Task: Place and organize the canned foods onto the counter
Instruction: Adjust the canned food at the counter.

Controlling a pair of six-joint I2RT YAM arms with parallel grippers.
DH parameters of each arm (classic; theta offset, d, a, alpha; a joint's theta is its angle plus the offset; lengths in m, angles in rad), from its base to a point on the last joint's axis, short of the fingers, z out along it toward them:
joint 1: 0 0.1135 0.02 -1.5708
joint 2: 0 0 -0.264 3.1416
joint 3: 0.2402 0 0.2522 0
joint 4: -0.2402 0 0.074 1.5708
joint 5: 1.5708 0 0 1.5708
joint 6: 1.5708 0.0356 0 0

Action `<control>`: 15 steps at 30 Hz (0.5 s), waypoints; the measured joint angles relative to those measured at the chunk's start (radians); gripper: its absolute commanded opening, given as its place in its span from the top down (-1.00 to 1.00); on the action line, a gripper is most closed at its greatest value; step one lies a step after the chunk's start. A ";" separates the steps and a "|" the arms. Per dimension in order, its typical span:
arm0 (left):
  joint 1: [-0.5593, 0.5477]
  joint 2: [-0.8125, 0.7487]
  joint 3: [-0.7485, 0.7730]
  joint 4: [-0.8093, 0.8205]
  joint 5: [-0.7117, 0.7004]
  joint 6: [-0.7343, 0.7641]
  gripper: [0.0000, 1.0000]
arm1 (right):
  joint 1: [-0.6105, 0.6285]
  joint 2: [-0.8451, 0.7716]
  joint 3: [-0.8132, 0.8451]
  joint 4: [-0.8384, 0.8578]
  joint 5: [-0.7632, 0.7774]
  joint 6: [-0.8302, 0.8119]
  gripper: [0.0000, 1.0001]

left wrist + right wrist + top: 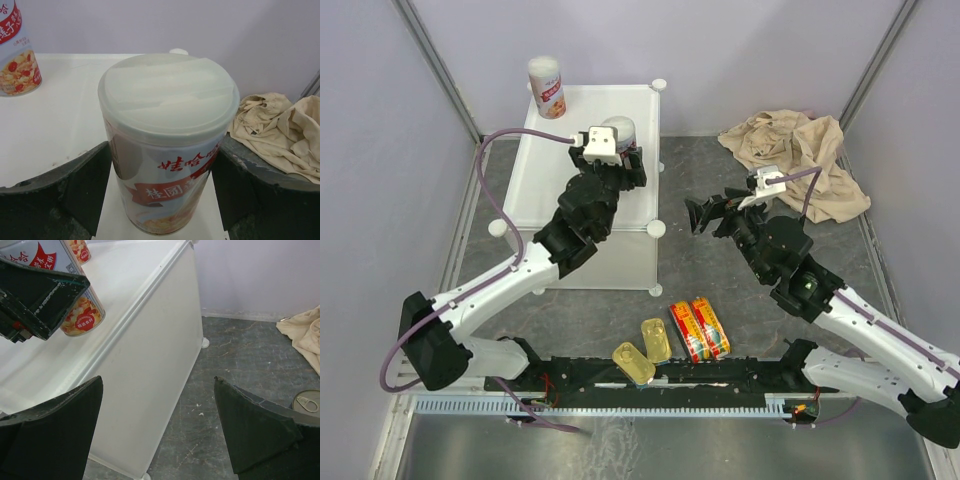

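Left gripper (616, 153) straddles a white-and-red can (167, 150), one black finger (75, 190) at each side of its body below the pale plastic lid; the fingers sit right up against the label, but I cannot tell whether they are pressing on it or only flanking it. That can stands upright on top of the counter (545, 170), close to the far right corner of its top panel. A second white-and-red can (547, 88) stands upright at the far left corner of the same top, well apart from the first. Down on the grey table (720, 290), in front of the counter and near the table's near edge, two gold tins (655, 338) (633, 362) lie side by side, and just to their right two red-yellow tins (685, 332) (710, 325) lie touching each other. Right gripper (698, 218) hangs above the table just off the counter's right side, its jaws spread wide with nothing between them. In the right wrist view a round tin top with a pull ring (306, 402) shows at the frame's right edge. The beige cloth (800, 160) lies crumpled at the table's far right corner
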 measured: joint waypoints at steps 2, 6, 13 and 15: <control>0.000 0.010 0.000 0.023 -0.001 0.023 -0.66 | 0.000 -0.003 -0.002 0.006 0.006 0.000 -0.99; 0.009 0.032 0.002 0.060 0.000 0.051 -0.65 | 0.000 -0.013 -0.013 0.020 0.016 -0.003 -0.99; 0.068 0.087 0.051 0.089 0.024 0.060 -0.62 | 0.000 -0.023 -0.025 0.021 0.030 -0.015 -0.98; 0.090 0.106 0.069 0.098 0.030 0.060 -0.62 | 0.000 -0.026 -0.027 0.021 0.042 -0.019 -0.99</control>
